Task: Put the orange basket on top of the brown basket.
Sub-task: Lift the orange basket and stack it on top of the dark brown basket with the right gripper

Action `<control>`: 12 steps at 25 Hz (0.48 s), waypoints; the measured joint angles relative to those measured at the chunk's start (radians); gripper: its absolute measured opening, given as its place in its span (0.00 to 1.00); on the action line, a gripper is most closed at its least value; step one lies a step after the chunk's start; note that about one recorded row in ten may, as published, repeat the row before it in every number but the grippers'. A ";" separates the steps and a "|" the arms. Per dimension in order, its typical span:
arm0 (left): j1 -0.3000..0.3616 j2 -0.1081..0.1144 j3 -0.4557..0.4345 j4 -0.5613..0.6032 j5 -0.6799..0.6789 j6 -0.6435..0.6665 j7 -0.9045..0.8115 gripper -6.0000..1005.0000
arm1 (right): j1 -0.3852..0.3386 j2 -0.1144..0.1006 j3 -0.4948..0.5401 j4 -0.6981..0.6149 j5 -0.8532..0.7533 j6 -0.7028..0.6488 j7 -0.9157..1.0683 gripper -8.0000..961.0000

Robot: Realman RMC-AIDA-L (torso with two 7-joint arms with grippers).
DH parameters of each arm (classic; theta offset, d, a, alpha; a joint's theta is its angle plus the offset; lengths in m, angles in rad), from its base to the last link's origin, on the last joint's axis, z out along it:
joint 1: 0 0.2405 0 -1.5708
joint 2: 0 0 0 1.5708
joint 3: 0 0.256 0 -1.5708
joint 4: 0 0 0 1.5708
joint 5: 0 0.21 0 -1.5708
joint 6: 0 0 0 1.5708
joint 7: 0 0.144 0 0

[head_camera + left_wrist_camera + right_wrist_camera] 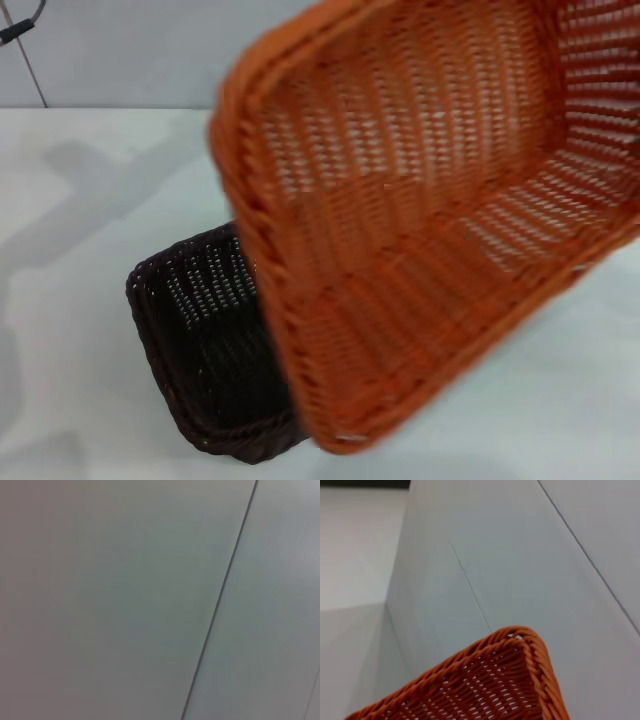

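Observation:
The orange basket (420, 230) hangs in the air, tilted steeply, its open inside facing the head camera and filling most of that view. Below it and to the left, the brown basket (200, 340) stands on the white table (80, 300), its right part hidden behind the orange one. In the right wrist view a braided corner of the orange basket (485, 690) shows close up against the wall. Neither gripper shows in any view. My right arm is out of the head camera's view, past its right edge. The left wrist view holds only wall panels.
A pale wall (130, 50) rises behind the table. A dark cable (20, 25) hangs at the far left corner. The left wrist view shows a grey panel (125, 600) with one dark seam.

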 joint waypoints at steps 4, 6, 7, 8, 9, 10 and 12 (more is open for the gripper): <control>-0.003 0.026 0.003 0.012 0.001 -0.005 -0.003 0.86 | -0.009 0.033 0.001 0.113 0.007 0.009 -0.111 0.20; -0.003 0.031 0.004 0.012 0.002 -0.007 -0.003 0.86 | -0.020 0.038 0.002 0.185 0.015 0.015 -0.176 0.20; -0.004 0.037 0.004 0.013 0.003 -0.009 -0.004 0.86 | -0.031 0.040 0.003 0.240 0.019 0.027 -0.236 0.20; -0.004 0.037 0.004 0.013 0.003 -0.009 -0.004 0.86 | -0.031 0.040 0.003 0.240 0.019 0.027 -0.236 0.21; -0.005 0.040 0.004 0.013 0.003 -0.012 -0.004 0.86 | -0.037 0.041 0.003 0.271 0.019 0.041 -0.268 0.21; -0.005 0.041 0.004 0.013 0.003 -0.013 -0.004 0.86 | -0.042 0.041 0.003 0.295 0.019 0.054 -0.294 0.21; -0.005 0.046 0.014 0.014 0.003 -0.014 -0.006 0.86 | -0.048 0.042 0.000 0.341 0.020 0.084 -0.346 0.21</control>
